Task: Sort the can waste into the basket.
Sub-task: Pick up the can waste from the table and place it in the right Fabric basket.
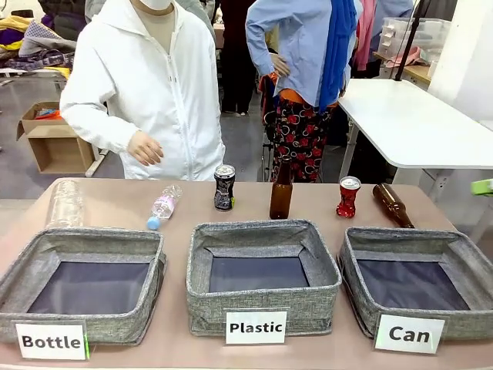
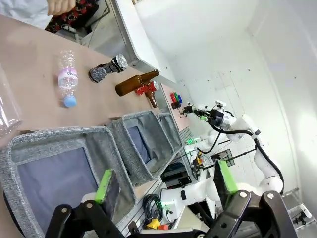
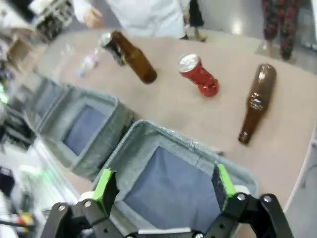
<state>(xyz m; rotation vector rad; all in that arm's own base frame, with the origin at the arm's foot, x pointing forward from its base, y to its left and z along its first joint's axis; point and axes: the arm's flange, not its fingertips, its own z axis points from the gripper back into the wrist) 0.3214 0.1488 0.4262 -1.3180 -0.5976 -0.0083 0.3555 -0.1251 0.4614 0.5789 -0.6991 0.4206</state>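
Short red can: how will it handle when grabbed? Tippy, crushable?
The short red metal can stands upright on a small base, so a sideways nudge would probably tip it, and it might then roll. Its middle looks pinched in, suggesting thin, likely empty metal: light, and apt to crumple under a hard squeeze.

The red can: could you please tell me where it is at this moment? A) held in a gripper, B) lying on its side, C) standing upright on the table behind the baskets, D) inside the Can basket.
C: the red can stands upright on the table, just behind the Can basket, with nothing gripping it.
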